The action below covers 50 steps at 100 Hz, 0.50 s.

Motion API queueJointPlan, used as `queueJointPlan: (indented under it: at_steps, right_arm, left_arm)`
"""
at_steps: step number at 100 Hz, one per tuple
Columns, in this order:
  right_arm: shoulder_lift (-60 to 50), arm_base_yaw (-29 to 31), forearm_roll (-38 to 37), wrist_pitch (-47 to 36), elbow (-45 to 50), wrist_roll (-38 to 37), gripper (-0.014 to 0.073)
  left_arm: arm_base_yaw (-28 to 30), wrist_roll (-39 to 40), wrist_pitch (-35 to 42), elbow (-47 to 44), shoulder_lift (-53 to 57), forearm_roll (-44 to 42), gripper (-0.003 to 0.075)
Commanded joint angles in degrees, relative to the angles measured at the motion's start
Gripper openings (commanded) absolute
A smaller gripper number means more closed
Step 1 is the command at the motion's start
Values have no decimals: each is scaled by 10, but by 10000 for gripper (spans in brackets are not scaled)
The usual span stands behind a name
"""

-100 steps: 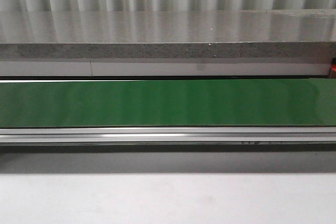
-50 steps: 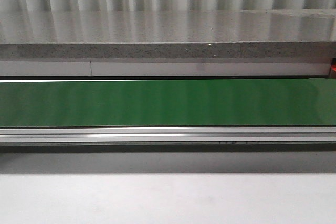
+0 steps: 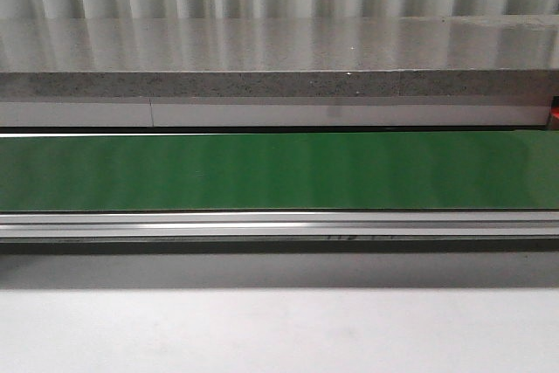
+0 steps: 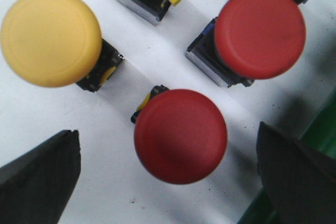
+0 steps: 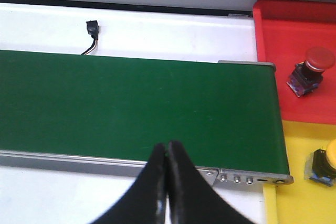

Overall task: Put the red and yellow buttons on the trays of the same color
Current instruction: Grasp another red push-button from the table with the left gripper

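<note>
Small dark marks on the belt's metal rail point(image 3: 262, 226) are seen shifted leftward since the earlier front frames; nothing else there is changed. The green belt point(image 3: 279, 172) is shown bare in the front view. The left hand point(image 4: 168, 177) is held wide open above a red button point(image 4: 180, 136) on the white tabletop point(image 4: 31, 119), with a yellow button point(image 4: 51, 38) and a second red button point(image 4: 260, 31) nearby. The right hand point(image 5: 167, 187) is closed on nothing over the belt's end. One red button point(image 5: 311, 69) is placed on the red tray point(image 5: 278, 40); one yellow button point(image 5: 324, 166) is placed on the yellow tray point(image 5: 294, 203).
</note>
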<state>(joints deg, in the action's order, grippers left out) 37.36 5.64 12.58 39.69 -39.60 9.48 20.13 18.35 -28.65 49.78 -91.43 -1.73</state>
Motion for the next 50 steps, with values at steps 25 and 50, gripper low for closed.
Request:
queueJointPlan:
  at_steps: [25,50]
  right_arm:
    - [-1,0,4,-33,-14,7,-67]
    - [-1,0,4,-33,-14,7,-67]
  left_arm:
    - [1,7,27,16,14,4,486]
    - [1,2,27,16,14,0,50]
